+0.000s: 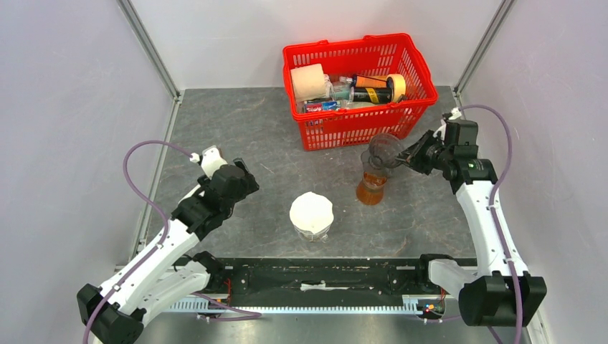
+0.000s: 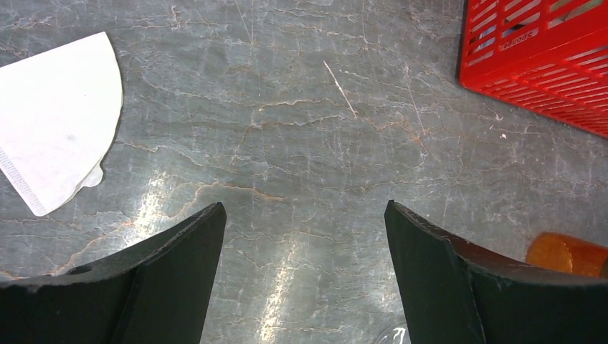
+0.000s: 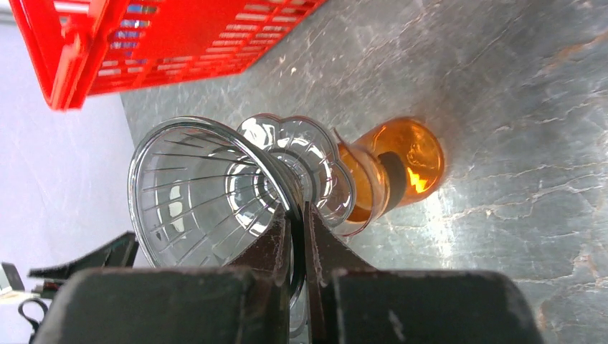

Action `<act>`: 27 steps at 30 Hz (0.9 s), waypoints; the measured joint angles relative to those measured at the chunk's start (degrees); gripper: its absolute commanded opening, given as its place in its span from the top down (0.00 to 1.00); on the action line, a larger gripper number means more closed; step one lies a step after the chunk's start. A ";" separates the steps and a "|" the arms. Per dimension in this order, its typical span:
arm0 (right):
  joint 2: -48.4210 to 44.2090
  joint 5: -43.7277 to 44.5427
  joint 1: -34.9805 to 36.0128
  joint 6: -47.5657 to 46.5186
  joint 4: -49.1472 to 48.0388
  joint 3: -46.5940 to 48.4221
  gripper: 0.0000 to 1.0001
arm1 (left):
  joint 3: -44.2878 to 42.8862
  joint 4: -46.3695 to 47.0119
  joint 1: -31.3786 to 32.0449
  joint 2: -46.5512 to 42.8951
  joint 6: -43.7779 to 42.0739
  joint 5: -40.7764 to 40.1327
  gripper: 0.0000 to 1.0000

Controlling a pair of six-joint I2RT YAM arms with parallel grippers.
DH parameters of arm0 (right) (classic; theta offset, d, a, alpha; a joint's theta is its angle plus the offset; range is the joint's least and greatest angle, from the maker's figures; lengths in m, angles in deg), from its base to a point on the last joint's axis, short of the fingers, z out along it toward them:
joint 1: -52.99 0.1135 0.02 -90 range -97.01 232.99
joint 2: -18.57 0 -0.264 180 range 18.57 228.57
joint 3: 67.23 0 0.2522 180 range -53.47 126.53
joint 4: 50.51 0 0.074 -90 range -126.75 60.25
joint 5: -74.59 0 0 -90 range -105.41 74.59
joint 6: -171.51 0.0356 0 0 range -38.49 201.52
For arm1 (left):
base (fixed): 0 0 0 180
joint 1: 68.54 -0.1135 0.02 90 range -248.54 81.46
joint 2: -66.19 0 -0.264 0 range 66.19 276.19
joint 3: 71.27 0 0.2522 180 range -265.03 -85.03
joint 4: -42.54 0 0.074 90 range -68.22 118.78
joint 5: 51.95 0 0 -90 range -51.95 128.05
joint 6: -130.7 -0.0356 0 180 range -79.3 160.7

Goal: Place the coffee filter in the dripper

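Observation:
The clear ribbed dripper point(image 1: 387, 149) is at the mouth of an amber glass carafe point(image 1: 371, 188); I cannot tell if it rests on it. My right gripper point(image 1: 410, 156) is shut on the dripper's rim. In the right wrist view the fingers point(image 3: 276, 240) pinch the clear rim of the cone point(image 3: 201, 186), with the carafe point(image 3: 401, 161) beyond. A white coffee filter point(image 1: 311, 211) sits on a small clear glass point(image 1: 315, 233) at the table's middle. My left gripper point(image 1: 247, 183) is open and empty point(image 2: 305, 206) over bare table. A flat white filter point(image 2: 57, 122) lies to its left.
A red plastic basket point(image 1: 358, 129) with bottles and a roll stands at the back, just behind the dripper; it also shows in the left wrist view point(image 2: 545, 64) and the right wrist view point(image 3: 143, 43). Walls enclose the grey stone-patterned table point(image 1: 236, 122).

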 measured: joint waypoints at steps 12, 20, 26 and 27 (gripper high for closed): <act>2.67 3.32 6.56 -4.35 2.97 1.09 0.98 | 0.00 0.11 0.00 0.87 -0.09 -0.02 0.11; 4.98 5.49 6.62 -5.44 3.41 1.29 0.92 | 0.00 0.11 0.00 0.87 -0.11 -0.02 0.11; 4.98 5.57 6.71 -5.77 3.50 1.31 0.74 | 0.00 0.11 0.00 0.87 -0.13 -0.02 0.11; 4.98 5.55 6.73 -5.84 3.63 1.31 0.70 | 0.00 0.11 0.00 0.87 -0.13 -0.02 0.11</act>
